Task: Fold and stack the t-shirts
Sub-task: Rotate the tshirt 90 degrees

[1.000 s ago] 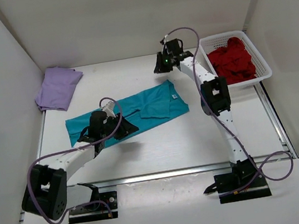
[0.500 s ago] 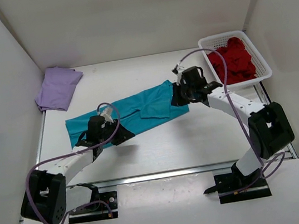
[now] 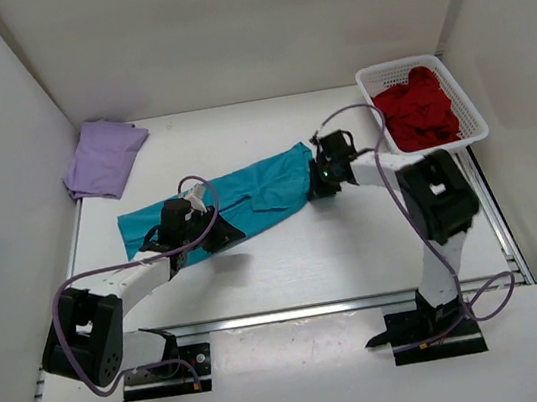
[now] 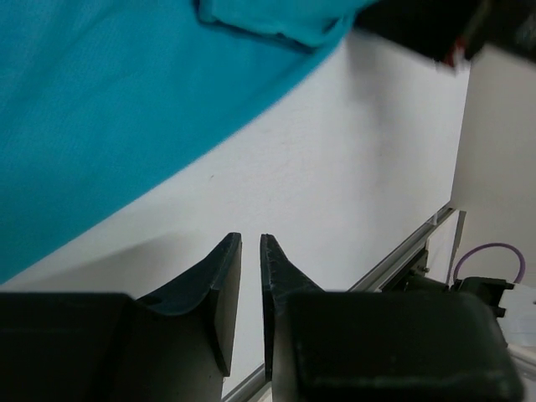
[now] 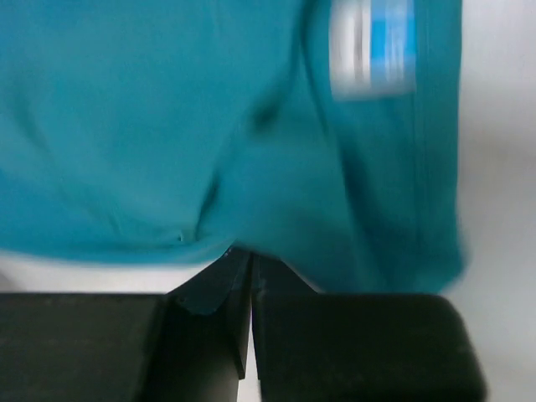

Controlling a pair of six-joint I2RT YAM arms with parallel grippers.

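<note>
Teal t-shirt (image 5: 167,126) hem; right gripper (image 5: 251,256) (closed)

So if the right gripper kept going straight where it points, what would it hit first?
The teal shirt: the right gripper, shut, sits at its edge with cloth directly ahead; whether it already touches, I can't tell.

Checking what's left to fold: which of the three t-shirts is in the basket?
The dark red t-shirt, crumpled in the white mesh basket at far right. The teal t-shirt lies spread mid-table; the lavender t-shirt sits at far left.
</note>
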